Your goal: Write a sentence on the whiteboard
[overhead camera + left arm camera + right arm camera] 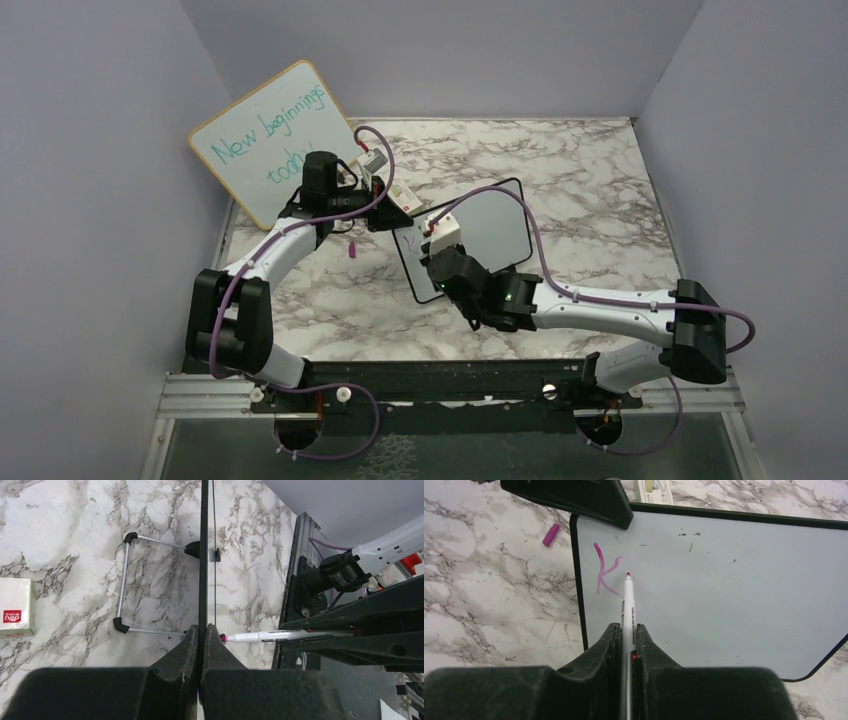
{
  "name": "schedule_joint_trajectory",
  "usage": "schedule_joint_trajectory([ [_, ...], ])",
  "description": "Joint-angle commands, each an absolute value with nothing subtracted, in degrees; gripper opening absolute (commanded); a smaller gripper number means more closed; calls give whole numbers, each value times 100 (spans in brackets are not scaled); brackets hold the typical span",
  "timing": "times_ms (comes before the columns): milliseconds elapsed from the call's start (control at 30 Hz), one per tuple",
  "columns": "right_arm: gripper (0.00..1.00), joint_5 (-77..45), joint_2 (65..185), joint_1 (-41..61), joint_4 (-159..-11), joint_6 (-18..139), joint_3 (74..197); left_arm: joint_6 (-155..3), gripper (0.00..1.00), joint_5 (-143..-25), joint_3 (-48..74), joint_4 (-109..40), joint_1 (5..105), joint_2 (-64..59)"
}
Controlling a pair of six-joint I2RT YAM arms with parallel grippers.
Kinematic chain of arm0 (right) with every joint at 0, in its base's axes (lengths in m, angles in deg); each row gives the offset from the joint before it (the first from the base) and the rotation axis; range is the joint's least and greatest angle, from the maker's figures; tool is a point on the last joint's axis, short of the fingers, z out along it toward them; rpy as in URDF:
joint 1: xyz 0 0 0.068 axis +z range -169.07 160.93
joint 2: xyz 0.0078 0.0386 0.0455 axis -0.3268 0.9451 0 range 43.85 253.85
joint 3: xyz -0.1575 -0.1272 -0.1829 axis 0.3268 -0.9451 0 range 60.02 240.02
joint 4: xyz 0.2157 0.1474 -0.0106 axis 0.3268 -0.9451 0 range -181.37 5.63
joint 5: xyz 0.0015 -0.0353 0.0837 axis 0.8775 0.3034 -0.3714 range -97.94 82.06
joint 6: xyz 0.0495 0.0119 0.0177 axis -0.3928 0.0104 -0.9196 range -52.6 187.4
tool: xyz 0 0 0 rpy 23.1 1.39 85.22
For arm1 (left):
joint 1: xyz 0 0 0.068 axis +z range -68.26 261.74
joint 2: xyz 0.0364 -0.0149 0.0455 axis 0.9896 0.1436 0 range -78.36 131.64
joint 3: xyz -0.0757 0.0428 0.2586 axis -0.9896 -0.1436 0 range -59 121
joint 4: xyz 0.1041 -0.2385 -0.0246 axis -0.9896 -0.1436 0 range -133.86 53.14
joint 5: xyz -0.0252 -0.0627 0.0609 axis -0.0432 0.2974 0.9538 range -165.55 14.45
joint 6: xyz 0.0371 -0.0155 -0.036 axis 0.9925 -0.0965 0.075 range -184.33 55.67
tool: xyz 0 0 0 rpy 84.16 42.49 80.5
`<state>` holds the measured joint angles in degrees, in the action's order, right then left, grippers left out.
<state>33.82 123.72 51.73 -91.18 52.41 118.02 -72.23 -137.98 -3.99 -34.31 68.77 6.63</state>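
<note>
From above, a marble table [600, 190] carries the whiteboard [490, 225] near its middle. A big wood-framed board [270, 140] with teal words leans in the far left corner. A small white box [405, 195] sits between the two boards. A pink cap [353, 250] lies on the table just left of the whiteboard. The left arm [270, 250] and the right arm [600, 315] both reach to the whiteboard's left end and hide part of it.

In the left wrist view, the whiteboard shows only its edge, a thin black line. The left hand [202, 630] is pinched tight on that edge. A wire stand [122, 580] rests on the table on one side of the whiteboard. On the other side, a marker [265, 636] points its pink tip at the whiteboard, right next to the left hand. I cannot tell if the tip touches.

In the right wrist view, the right hand [627, 630] is closed around the marker, which sticks out between its fingers. The sentence [603, 575] is only one pink K near the whiteboard's left edge. The marker tip is just right of the K. The left hand covers the whiteboard's top left corner.
</note>
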Motion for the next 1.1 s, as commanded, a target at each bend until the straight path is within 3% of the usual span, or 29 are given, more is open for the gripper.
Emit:
schedule_joint_trajectory([
  [0, 0, 3598, 12514, 5159, -8902, 5325, 11877, -7189, 0, -13868, -363, -3677, 6873, 805],
  [1067, 0, 3598, 12525, 5043, -8867, 5102, 11708, -7215, 0, -13847, -363, -3677, 6869, 790],
])
